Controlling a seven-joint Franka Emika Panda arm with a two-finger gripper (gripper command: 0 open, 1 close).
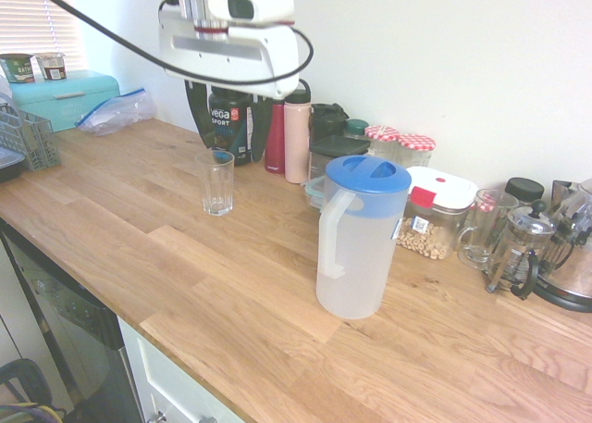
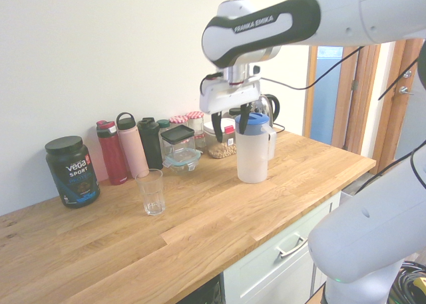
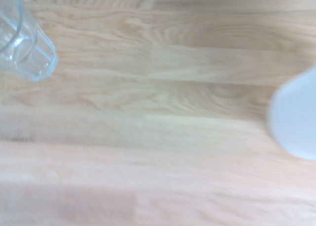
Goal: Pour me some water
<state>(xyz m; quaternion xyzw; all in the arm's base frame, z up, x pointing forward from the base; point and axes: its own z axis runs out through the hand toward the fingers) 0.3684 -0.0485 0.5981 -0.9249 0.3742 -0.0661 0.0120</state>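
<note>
A household kitchen, its long wooden worktop (image 1: 213,284) set over white drawers with metal handles (image 2: 293,248) and what appears to be a dark-fronted appliance (image 1: 69,303). Below the tool (image 1: 227,108) stands an empty-looking drinking glass (image 1: 216,184), with a tub of Vega Sport powder (image 1: 231,125) and drink bottles (image 2: 133,148) against the wall. To one side of the tool are a lidded jug (image 1: 361,242), a container of nuts or cereal (image 1: 433,215) and a French press (image 1: 521,247); to the other, a dish rack (image 1: 30,138).

One jug (image 1: 361,247), one drinking glass (image 1: 216,184), one French press (image 1: 520,247).
</note>
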